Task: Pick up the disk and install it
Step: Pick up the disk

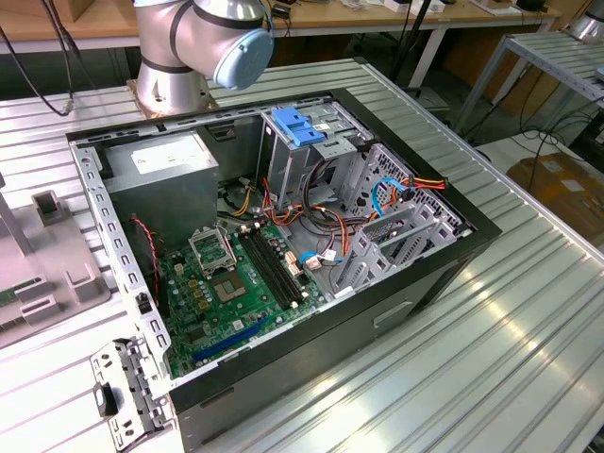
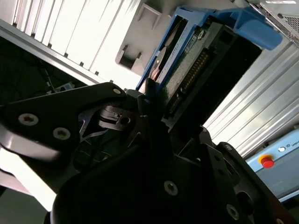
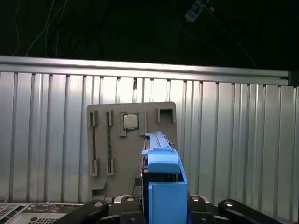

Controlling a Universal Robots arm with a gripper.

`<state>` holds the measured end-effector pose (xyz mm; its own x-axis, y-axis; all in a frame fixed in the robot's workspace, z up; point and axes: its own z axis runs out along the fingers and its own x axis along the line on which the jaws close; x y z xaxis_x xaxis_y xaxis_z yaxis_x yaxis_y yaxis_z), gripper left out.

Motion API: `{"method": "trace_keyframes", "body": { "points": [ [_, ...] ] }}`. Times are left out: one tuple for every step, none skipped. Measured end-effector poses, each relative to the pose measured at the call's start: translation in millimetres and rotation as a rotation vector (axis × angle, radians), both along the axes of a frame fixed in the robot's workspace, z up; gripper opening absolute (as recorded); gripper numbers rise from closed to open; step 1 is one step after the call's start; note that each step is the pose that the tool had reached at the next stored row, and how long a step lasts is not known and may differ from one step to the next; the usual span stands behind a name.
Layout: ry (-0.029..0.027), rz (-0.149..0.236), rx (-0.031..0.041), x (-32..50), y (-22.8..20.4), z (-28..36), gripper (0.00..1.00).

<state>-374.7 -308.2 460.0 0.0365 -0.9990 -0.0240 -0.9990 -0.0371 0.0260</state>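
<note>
Disk (image 3: 163,186), clipped in its blue frame, sits clamped in my gripper (image 3: 163,212), which is closed on the frame's two sides. Its long axis runs straight out ahead of me, over the grey tray (image 3: 112,140) on the ribbed counter (image 3: 46,130); whether it touches the tray I cannot tell.

A robotics lab: arm base (image 1: 170,90) on ribbed aluminium table (image 1: 491,340), cabled workbenches (image 1: 330,14) beyond.
</note>
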Motion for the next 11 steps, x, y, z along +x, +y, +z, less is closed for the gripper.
{"method": "trace_keyframes", "body": {
  "points": [
    [0.0003, 0.0, 0.0, 1.6, -0.7, 0.0, 0.37],
    [0.0012, 0.0, 0.0, 5.0, -1.5, 0.0, 0.37],
    [0.0022, 0.0, 0.0, 8.2, -2.0, 0.0, 0.37],
    [0.0028, 0.0, 0.0, 10.3, -2.3, -0.1, 0.37],
    [0.0035, 0.0, 0.0, 12.2, -2.6, 0.0, 0.37],
    [0.0047, 0.0, 0.0, 16.0, -3.2, -0.1, 0.37],
    [0.0058, 0.0, 0.0, 18.6, -3.7, 0.0, 0.37],
    [0.0067, 0.0, 0.0, 20.9, -4.1, 0.0, 0.37],
    [0.0078, 0.0, 0.0, 24.2, -4.7, 0.0, 0.37],
    [0.0084, 0.0, 0.0, 26.2, -5.0, 0.0, 0.37],
    [0.0089, 0.0, 0.0, 28.0, -5.4, -0.1, 0.37]
  ]
}}
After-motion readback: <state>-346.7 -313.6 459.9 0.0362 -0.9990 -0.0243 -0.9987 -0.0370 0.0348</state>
